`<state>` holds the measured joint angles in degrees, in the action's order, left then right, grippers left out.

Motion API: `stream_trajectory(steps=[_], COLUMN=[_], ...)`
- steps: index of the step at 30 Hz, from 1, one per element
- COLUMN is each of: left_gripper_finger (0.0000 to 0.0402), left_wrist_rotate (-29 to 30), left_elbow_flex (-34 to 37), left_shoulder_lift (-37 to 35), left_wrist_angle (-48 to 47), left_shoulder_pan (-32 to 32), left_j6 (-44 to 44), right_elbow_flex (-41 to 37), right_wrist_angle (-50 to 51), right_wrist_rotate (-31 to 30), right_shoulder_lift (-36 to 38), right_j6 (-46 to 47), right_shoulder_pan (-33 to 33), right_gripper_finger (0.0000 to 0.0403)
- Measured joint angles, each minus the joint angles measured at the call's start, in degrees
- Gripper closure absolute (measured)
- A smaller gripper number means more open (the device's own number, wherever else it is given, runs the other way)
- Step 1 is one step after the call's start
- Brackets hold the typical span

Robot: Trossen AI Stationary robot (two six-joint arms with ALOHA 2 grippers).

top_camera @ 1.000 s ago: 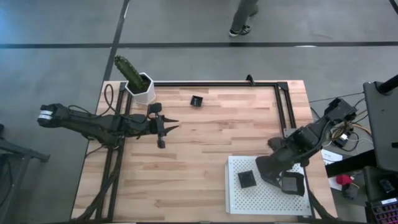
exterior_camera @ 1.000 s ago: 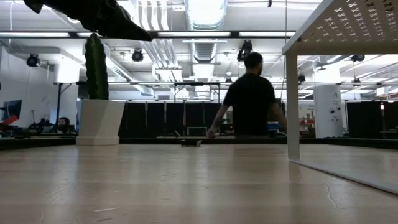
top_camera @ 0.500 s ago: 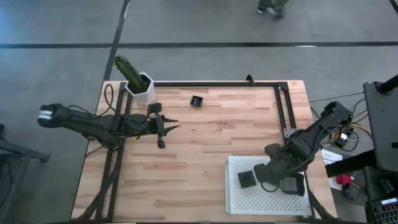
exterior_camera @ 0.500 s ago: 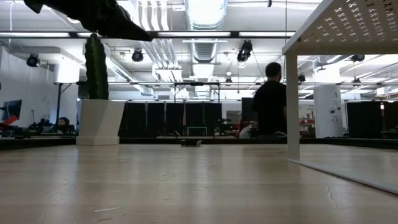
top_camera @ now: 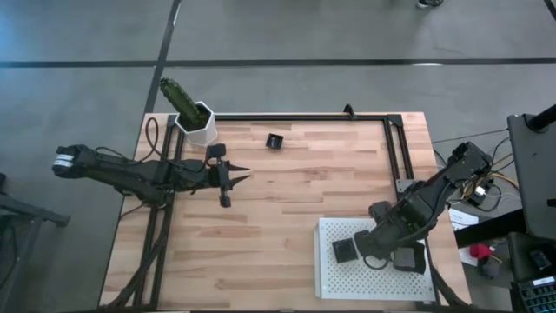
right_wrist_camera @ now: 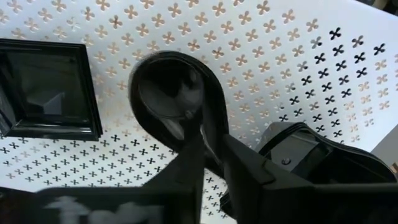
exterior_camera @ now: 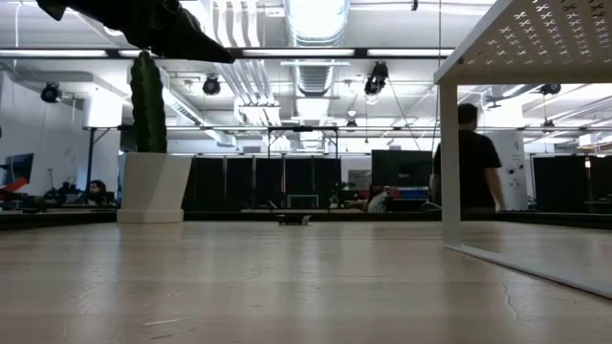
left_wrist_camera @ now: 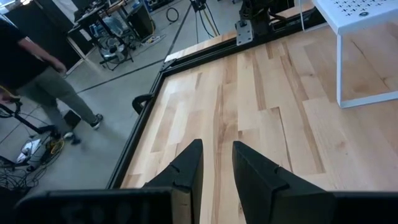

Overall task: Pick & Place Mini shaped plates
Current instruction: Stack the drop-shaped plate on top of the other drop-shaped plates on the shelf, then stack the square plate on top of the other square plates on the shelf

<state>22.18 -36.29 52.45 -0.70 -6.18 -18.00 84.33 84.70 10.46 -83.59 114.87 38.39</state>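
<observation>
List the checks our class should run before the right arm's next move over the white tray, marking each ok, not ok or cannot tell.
1. Teardrop plate is over the white tray: ok.
2. Right gripper has let go of the teardrop plate: cannot tell.
3. Square plate sits on the tray, apart from the teardrop plate: ok.
4. Left gripper is open, empty and far from the tray: ok.
5. Every plate is on the tray: not ok; a small plate lies on the wooden table.
</observation>
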Motion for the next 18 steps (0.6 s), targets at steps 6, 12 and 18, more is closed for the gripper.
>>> stream_trajectory(steps=[6, 12, 18], left_gripper_finger=[0.0319, 0.0319, 0.0319], left_wrist_rotate=[0.0, 0.0, 0.0], left_elbow_flex=[0.0, 0.0, -0.1], left_shoulder_lift=[0.0, 0.6, 3.5], left_wrist_angle=[0.0, -0.3, 0.7], left_shoulder_pan=[0.0, 0.1, 2.0], left_j6=[0.0, 0.1, -0.1], right_elbow_flex=[0.2, 2.4, 2.8], right_wrist_angle=[1.3, 4.4, 5.3], right_wrist_rotate=[-1.2, -12.5, -34.5], right_shoulder_lift=[0.7, 2.9, 6.2], right_j6=[0.1, -3.6, -14.7], right_shoulder_pan=[0.0, 0.1, 0.0], right_gripper_finger=[0.0303, 0.0299, 0.0317])
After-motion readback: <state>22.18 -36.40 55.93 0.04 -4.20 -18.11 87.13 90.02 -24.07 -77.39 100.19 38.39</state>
